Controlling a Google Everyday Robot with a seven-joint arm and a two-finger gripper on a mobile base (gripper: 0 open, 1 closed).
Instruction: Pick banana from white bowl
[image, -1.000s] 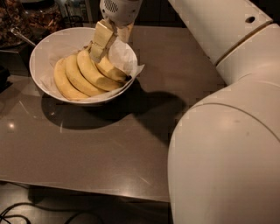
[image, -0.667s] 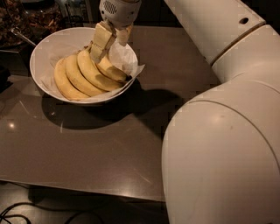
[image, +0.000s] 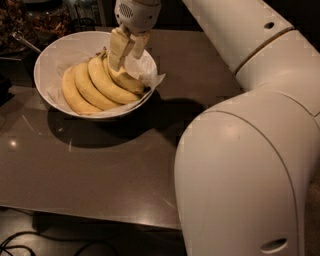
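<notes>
Here the gripper (image: 125, 60) hangs over the banana (image: 128, 81), tip pointing lower-left

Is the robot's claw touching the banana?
Cannot tell. In the camera view the gripper sits over the white bowl, one finger overlapping the banana; neither contact nor gap shows plainly.

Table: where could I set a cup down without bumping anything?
Bare grey table lies in front of the white bowl, up to the robot's arm, and right of the bowl. Crowded: the bowl, full of bananas with the gripper at their stem ends.
</notes>
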